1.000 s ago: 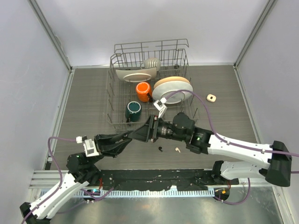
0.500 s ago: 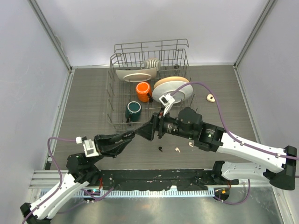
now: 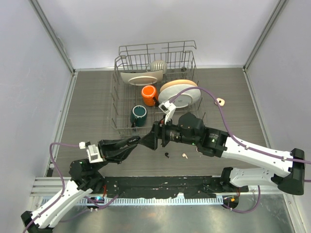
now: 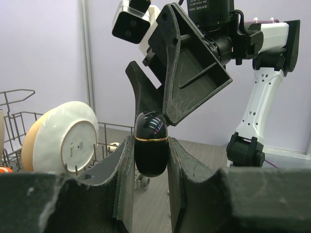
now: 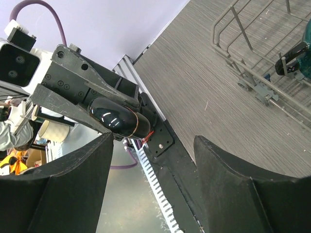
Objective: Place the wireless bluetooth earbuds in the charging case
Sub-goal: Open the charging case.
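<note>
A glossy black charging case with a thin gold band stands upright between the fingers of my left gripper, which is shut on it. In the top view that gripper hangs over the near table. My right gripper faces it tip to tip, open, and its wrist view shows the case just past the left finger. Nothing sits between the jaws of my right gripper. On the table below lie a black earbud and a cream earbud.
A wire dish rack stands behind the grippers with an orange mug, a teal mug, a large plate and a white plate. A small cream object lies right of the rack.
My right gripper has opened wider, drawn back slightly from the case, then come in close again. The left arm and the case have stayed put.
</note>
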{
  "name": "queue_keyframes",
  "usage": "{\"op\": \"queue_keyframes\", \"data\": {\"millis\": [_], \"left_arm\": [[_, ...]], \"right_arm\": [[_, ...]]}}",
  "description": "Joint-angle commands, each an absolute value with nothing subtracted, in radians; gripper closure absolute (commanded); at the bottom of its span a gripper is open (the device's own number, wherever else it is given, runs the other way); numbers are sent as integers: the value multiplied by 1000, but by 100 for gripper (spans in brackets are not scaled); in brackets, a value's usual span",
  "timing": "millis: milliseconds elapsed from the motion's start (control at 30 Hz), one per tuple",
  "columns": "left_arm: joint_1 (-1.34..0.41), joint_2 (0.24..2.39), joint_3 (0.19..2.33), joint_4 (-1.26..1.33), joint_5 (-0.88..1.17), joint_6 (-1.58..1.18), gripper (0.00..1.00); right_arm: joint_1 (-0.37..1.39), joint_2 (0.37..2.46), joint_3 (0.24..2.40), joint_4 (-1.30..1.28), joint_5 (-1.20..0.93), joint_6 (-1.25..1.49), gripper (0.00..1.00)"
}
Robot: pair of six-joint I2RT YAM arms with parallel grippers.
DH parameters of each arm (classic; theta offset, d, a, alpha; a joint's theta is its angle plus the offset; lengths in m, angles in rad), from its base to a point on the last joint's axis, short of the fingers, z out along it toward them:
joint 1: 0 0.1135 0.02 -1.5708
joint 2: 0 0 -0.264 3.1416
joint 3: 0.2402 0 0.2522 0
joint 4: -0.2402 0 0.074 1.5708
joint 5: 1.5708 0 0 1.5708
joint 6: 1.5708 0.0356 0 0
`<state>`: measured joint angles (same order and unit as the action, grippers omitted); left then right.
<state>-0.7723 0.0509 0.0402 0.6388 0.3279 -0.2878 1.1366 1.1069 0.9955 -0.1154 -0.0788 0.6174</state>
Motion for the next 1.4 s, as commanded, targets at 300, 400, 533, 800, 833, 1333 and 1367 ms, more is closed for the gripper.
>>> {"op": "queue_keyframes", "data": {"millis": [300, 400, 533, 800, 833, 1333, 1367], "left_arm": [[-776, 57, -94, 689, 350, -291, 100], [-776, 60, -95, 698, 388, -288, 100], [-776, 58, -92, 706, 452, -282, 100], [-775, 72, -92, 733, 548, -282, 100], [-775, 72, -94, 733, 554, -284, 100], [-776, 92, -89, 739, 594, -276, 100], [-776, 92, -90, 735, 597, -276, 100]], "right_arm": [[1158, 1127, 1051, -103, -46, 587, 28], [1157, 1126, 1057, -95, -23, 589, 28], [1157, 1134, 1072, -92, 27, 589, 28], [1155, 1150, 1085, -64, 34, 610, 28], [1155, 1149, 1086, -63, 34, 609, 28], [1137, 1151, 1094, -17, 14, 643, 28], [1135, 1150, 1094, -15, 12, 647, 28]]}}
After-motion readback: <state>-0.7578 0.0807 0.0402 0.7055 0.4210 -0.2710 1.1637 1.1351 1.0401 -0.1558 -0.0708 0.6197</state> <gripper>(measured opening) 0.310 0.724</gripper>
